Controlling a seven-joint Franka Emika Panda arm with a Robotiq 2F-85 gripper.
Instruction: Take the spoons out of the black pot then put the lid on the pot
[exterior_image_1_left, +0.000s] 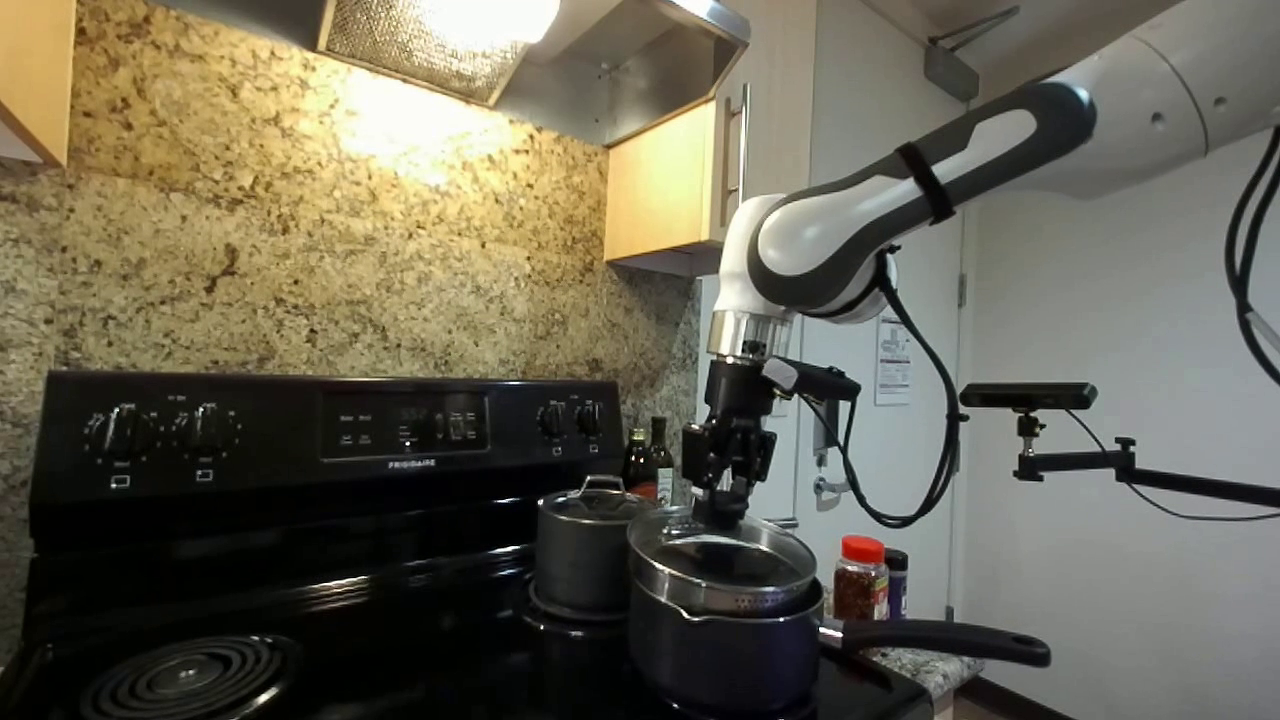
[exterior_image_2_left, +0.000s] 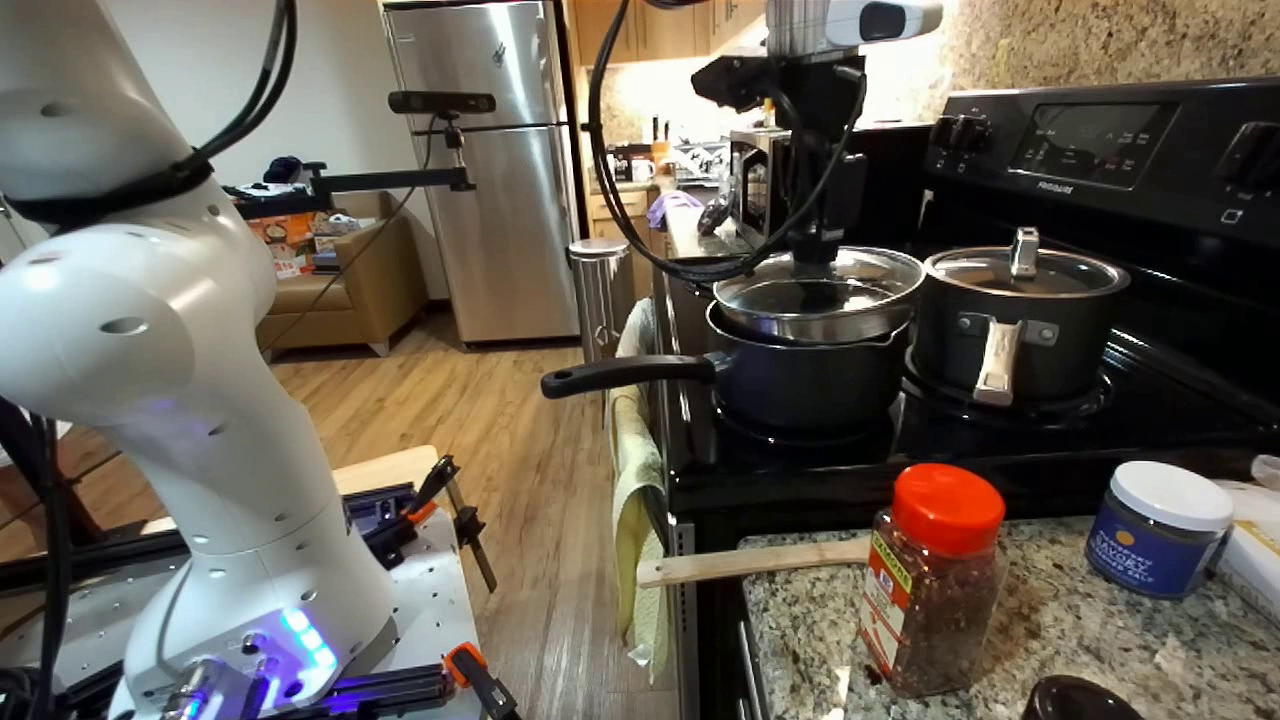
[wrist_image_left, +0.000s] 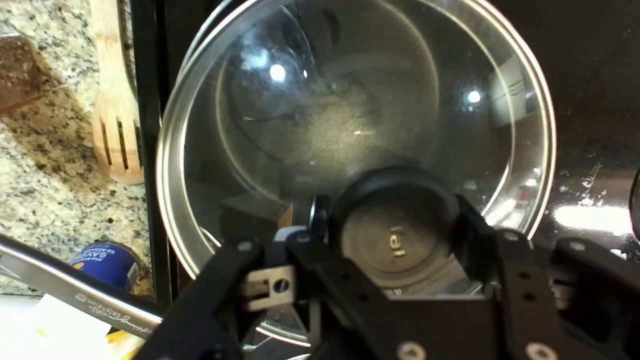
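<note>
The pincer (wrist_image_left: 393, 212) grips the knob (wrist_image_left: 397, 245) of the lid (exterior_image_1_left: 710, 562), which lies directly beneath it over the pot (exterior_image_1_left: 725, 655), low and right of centre in an exterior view, seemingly not squarely seated, so probably wanting a slight nudge before release.

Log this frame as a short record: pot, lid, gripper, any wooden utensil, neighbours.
Black pot: on the stove
Lid: over the pot's mouth, its steel band showing above the pot's rim; whether fully seated, cannot tell
Gripper: closed on the lid's black knob
Wooden spoon: slotted, head on the granite counter, handle jutting past its edge
Inside pot: no spoon can be made out through the lid
Neighbours: covered grey pot on the stove; red-capped jar and blue jar on the counter
</note>
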